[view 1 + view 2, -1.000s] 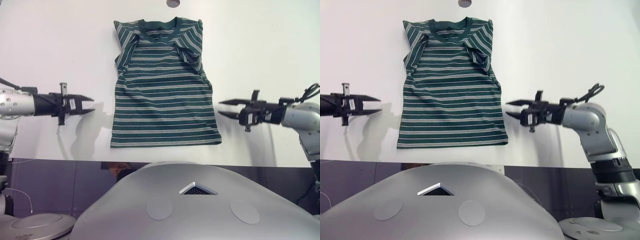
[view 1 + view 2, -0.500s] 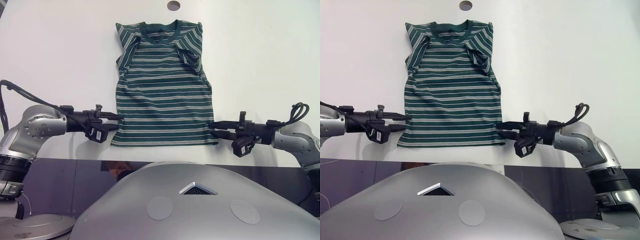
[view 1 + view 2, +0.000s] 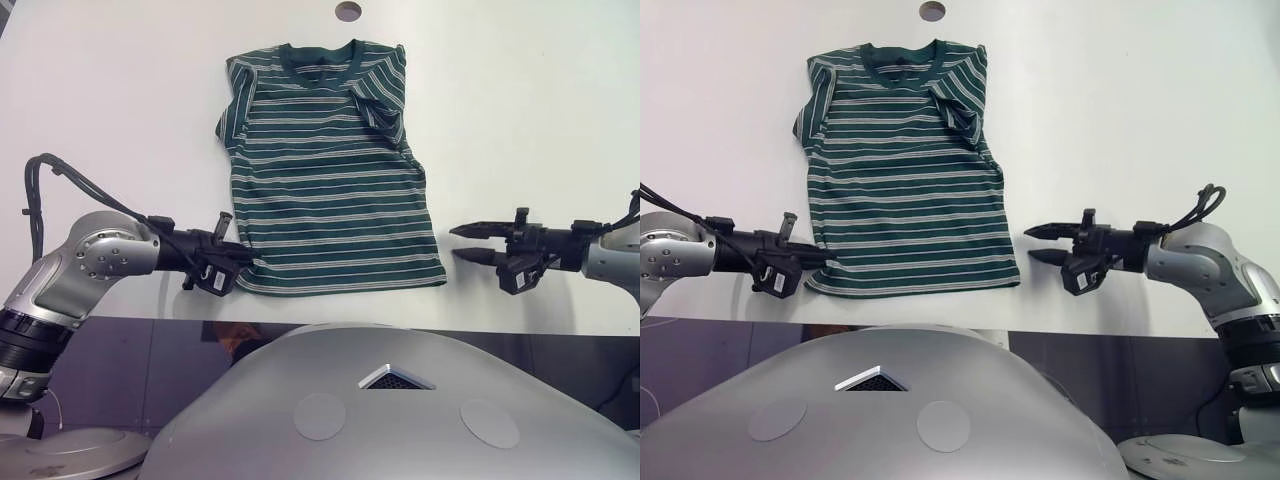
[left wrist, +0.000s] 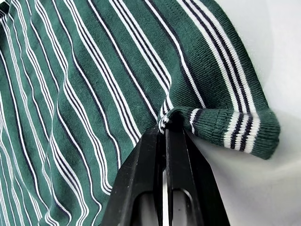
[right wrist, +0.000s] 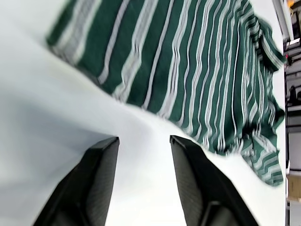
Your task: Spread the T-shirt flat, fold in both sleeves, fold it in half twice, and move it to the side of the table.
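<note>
A green striped T-shirt (image 3: 325, 170) is laid face up on the white table (image 3: 520, 100), with the collar pointed to 12 o'clock and the hem to 6 o'clock, near the table's front edge. A round hole (image 3: 348, 11) is seen in the tabletop just beyond the collar, at 12 o'clock. The sleeve (image 3: 380, 105) at 2 o'clock is folded and rumpled inward over the chest; the sleeve at 10 o'clock lies down along the shirt's side.

At the shirt's 7 o'clock corner the hem is pinched by the left gripper (image 3: 247, 258): its black fingers (image 4: 150, 179) are pressed together on a small bunched fold of the striped edge, which is lifted slightly off the table.

The right gripper (image 3: 455, 243) is held at 4 o'clock of the shirt, apart from the cloth and low over bare table, with its fingers partly open and nothing between them.
</note>
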`<state>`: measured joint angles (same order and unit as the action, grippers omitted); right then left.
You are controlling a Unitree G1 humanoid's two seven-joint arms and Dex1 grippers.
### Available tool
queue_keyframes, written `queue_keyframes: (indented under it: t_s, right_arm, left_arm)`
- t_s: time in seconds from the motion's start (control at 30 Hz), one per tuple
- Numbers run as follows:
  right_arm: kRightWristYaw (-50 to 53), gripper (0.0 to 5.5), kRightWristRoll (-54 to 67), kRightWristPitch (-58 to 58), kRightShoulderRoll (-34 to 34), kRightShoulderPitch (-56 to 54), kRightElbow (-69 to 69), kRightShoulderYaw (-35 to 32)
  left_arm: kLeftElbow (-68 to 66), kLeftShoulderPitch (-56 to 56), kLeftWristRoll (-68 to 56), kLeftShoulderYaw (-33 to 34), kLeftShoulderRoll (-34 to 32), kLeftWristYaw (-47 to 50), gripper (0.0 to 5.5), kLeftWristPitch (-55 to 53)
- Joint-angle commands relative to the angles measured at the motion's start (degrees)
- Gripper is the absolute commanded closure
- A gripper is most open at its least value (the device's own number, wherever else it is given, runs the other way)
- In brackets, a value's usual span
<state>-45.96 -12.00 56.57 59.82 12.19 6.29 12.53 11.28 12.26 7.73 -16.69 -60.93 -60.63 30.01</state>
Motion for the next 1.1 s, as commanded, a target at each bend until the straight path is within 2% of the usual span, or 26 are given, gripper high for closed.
queue_keyframes:
  t_s: [0.03,0.1,0.17,0.3,0.43,0.5,0.63,0.77,0.9,1.1]
  right_arm:
    - [0.33,3.47,-3.37,-1.60,-3.03,1.37,-3.25,3.27]
    - [1.26,3.47,-5.15,-3.04,-5.16,1.35,-4.15,4.56]
    - [1.02,3.86,-3.04,-7.44,-5.94,1.81,-5.21,5.09]
    - [-9.51,4.75,13.76,-28.76,-0.84,5.29,-14.80,7.10]
    - [-15.81,5.45,31.37,-51.73,1.60,4.36,-28.18,7.23]
    - [-14.21,5.45,41.26,-63.69,-2.38,-3.27,-28.87,4.04]
    - [-7.93,5.45,51.43,-81.85,-16.28,-25.43,-16.08,0.68]
    - [-4.32,5.45,45.14,-89.43,-26.71,-40.35,5.12,3.26]
    - [-0.90,5.45,38.66,-87.54,-36.16,-49.58,25.73,2.41]
    - [-0.15,5.45,34.29,-83.68,-43.64,-57.01,40.69,-1.99]
  left_arm:
    - [-2.67,0.96,2.19,-2.34,0.48,-1.30,5.48,-3.15]
    - [-2.66,1.25,0.48,-2.39,0.56,-1.55,5.48,-4.17]
    - [0.28,2.82,-5.19,-1.89,-1.24,-4.28,5.50,-9.77]
    - [14.95,8.06,-28.28,1.43,-13.48,-15.09,5.50,-37.35]
    - [13.81,-2.06,-32.92,1.80,-8.15,-14.54,5.50,-49.64]
    - [5.31,-7.16,-33.16,3.99,-5.49,-15.17,5.50,-49.74]
    - [-11.08,-17.67,-33.39,7.28,-0.03,-15.36,5.50,-51.23]
    - [-23.73,-28.91,-32.61,9.43,7.24,-9.93,5.50,-56.42]
    - [-36.61,-39.46,-30.46,11.52,15.92,0.54,5.50,-61.11]
    - [-44.91,-43.51,-26.52,13.56,19.75,8.37,5.50,-62.65]
